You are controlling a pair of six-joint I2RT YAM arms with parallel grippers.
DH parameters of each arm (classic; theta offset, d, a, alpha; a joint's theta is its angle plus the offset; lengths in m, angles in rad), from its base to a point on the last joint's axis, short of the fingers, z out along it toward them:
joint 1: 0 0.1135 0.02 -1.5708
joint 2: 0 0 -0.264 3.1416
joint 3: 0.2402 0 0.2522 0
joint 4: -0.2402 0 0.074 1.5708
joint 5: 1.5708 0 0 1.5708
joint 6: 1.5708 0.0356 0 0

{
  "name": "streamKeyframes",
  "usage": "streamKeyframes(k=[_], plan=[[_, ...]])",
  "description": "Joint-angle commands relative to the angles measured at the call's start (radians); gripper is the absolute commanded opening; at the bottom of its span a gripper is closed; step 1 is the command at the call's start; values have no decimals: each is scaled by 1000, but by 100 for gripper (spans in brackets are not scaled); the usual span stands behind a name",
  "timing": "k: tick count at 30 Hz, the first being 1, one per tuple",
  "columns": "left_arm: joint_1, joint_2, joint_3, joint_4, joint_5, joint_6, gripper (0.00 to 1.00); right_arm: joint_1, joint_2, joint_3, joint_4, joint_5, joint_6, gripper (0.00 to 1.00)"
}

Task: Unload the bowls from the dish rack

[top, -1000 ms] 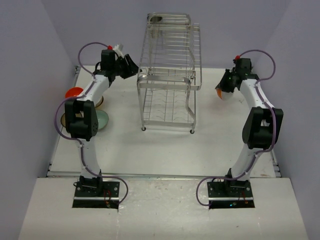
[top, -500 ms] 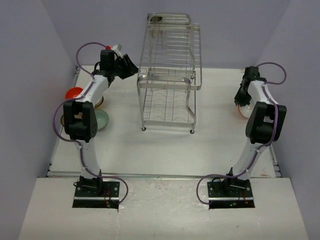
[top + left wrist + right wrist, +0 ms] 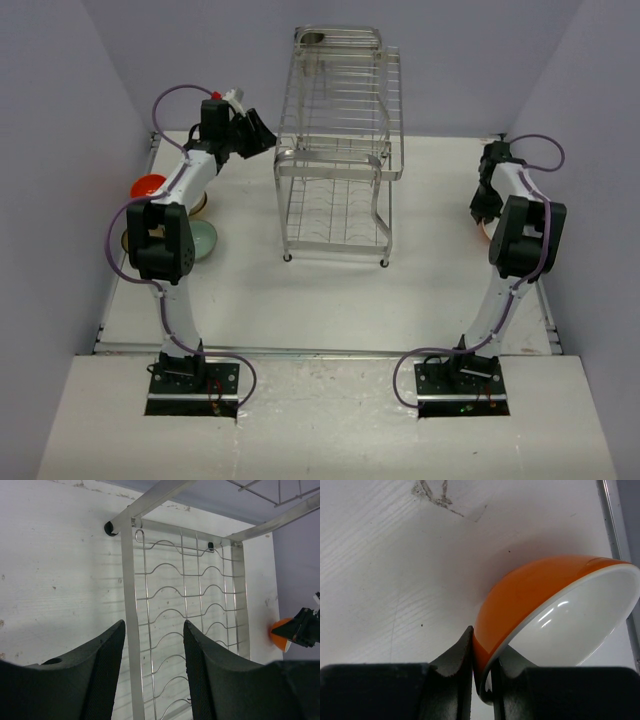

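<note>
Bowl (image 3: 530,595): orange, rim clamped by right end effector (image 3: 485,647); nearly hidden behind arm overhead.
Left end effector (image 3: 153,630): half open, empty, facing dish rack (image 3: 185,587).

Orange bowl (image 3: 530,592), white inside; silver rack (image 3: 340,160)

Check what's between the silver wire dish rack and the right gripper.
Top view: only bare white table separates the silver wire dish rack from the right gripper, shut on a bright orange round bowl.
</note>
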Motion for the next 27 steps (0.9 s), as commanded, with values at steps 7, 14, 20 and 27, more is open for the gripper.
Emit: streamKeyframes(k=[7, 14, 20, 27], plan=[[-6, -13, 15, 5, -18, 18, 52, -10, -1, 48, -11, 31, -21, 3], [-6, -48, 13, -36, -97, 48, 52, -10, 0, 51, -10, 17, -20, 32], [-5, -65, 19, -64, -125, 64, 52, -10, 11, 71, -19, 8, -23, 53], [-5, -91, 23, -71, -149, 62, 52, 14, -67, 31, 36, -10, -23, 55]])
